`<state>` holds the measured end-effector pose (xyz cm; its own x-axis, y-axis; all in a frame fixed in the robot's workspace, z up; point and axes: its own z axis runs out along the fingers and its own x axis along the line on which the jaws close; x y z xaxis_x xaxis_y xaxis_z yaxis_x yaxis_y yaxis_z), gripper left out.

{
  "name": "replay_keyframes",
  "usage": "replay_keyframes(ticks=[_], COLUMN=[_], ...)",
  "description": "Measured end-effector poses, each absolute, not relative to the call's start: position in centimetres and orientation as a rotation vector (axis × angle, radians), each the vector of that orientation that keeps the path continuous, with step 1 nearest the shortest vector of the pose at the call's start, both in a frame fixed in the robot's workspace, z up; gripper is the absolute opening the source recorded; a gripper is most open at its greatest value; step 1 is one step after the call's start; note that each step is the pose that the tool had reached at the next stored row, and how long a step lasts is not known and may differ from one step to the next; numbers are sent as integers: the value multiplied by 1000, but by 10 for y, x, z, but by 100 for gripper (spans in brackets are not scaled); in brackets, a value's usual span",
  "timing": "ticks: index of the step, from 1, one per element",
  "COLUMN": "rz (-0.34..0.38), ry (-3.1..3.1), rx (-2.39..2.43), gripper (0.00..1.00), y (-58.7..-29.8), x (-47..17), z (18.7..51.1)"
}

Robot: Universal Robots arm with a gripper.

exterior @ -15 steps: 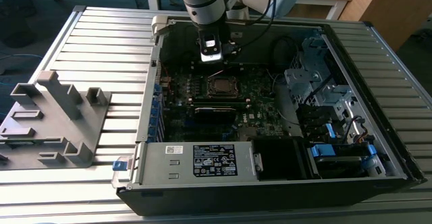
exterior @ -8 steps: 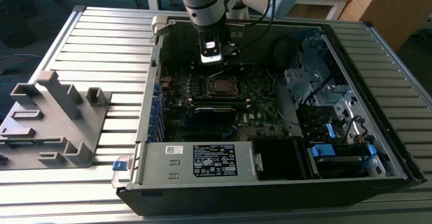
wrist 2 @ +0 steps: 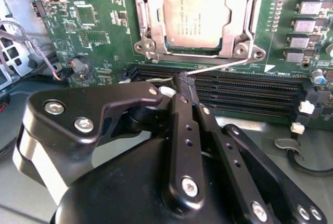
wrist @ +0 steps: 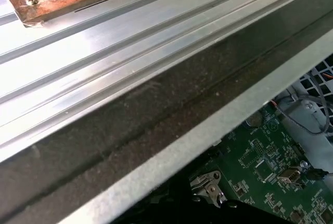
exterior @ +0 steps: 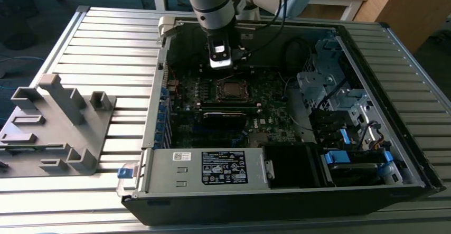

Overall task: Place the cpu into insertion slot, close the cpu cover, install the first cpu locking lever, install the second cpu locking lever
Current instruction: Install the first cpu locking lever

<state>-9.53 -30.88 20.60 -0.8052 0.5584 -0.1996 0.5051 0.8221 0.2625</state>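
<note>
Flat silver square cpu (wrist 2: 196,15) sitting inside black-rimmed insertion slot (wrist 2: 237,33), under thin shiny metal cpu cover (wrist 2: 150,24), just ahead of black gripper (wrist 2: 187,86) pinched shut near thin wire lever (wrist 2: 221,66).

Exterior: high, looking down into the open case (exterior: 282,192).
Second wrist: close over gripper (wrist 2: 188,81) onto the board (wrist 2: 99,31).
First wrist: skims case wall; shares board (wrist: 270,167).
</note>
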Motion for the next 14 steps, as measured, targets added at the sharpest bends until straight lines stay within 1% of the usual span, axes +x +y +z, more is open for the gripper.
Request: replay_keyframes(ticks=[14], rz=[284], ry=[2738], rx=[814], gripper=[11], y=[-309], x=[-94], z=[202])
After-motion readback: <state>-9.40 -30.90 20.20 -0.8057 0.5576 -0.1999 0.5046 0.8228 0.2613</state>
